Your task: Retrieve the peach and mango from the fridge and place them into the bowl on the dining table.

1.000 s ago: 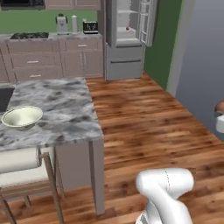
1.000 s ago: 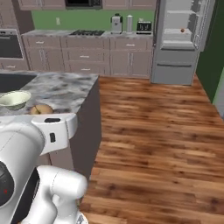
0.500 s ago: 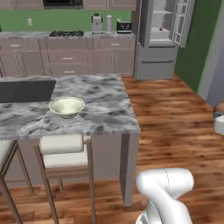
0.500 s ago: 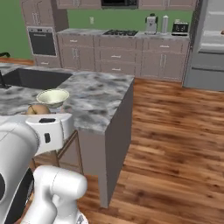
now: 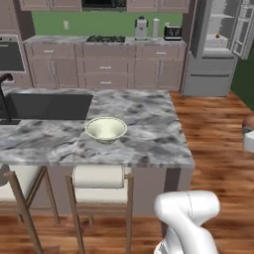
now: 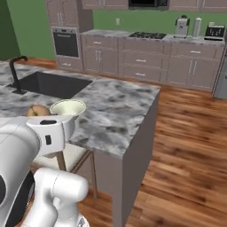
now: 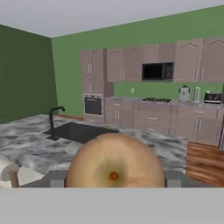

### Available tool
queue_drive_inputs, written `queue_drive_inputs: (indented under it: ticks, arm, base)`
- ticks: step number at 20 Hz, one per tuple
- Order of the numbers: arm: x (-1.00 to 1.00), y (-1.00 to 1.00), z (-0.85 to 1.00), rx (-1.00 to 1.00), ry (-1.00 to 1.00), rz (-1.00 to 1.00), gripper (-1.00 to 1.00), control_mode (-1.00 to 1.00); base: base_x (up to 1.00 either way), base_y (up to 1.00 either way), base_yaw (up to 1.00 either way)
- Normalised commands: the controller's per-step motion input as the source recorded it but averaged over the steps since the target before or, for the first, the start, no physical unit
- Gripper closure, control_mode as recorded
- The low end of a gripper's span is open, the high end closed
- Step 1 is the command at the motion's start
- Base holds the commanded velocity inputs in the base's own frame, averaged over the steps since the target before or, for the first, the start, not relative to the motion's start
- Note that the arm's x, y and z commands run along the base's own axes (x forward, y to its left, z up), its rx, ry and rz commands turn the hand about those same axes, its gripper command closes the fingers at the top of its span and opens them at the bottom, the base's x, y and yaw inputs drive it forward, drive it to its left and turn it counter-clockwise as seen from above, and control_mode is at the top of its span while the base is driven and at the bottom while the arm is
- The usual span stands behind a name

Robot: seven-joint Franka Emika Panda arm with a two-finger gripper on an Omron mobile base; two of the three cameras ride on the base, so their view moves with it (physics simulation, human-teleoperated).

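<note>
Claw [image 7: 114, 181] clamped on the round fruit [image 7: 114, 162], its stem dimple facing the camera

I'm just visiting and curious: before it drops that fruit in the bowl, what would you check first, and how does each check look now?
1. Fruit held in the tool: ok, it sits between the fingers.
2. Bowl upright on the table: ok.
3. Bowl empty: ok.
4. Tool over the bowl: not ok, the fruit is still well away from it.
5. Which fruit it is, peach or mango: peach.
6. Fridge door open for the second fruit: ok.
</note>
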Motion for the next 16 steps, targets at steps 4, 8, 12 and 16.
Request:
queue_drive_inputs:
  ticks: [4,8,12,16]
  arm:
    - [0.0,0.0,0.0,0.0,0.0,0.0,1.0,1.0]
    - [0.0,0.0,0.0,0.0,0.0,0.0,1.0,1.0]
    - [0.0,0.0,0.0,0.0,0.0,0.0,1.0,1.0]
    - [0.0,0.0,0.0,0.0,0.0,0.0,1.0,1.0]
  base:
    - [0.96,0.15,0.22]
    - [0.98,0.11,0.27]
    - [0.94,0.06,0.35]
    - [0.98,0.02,0.38]
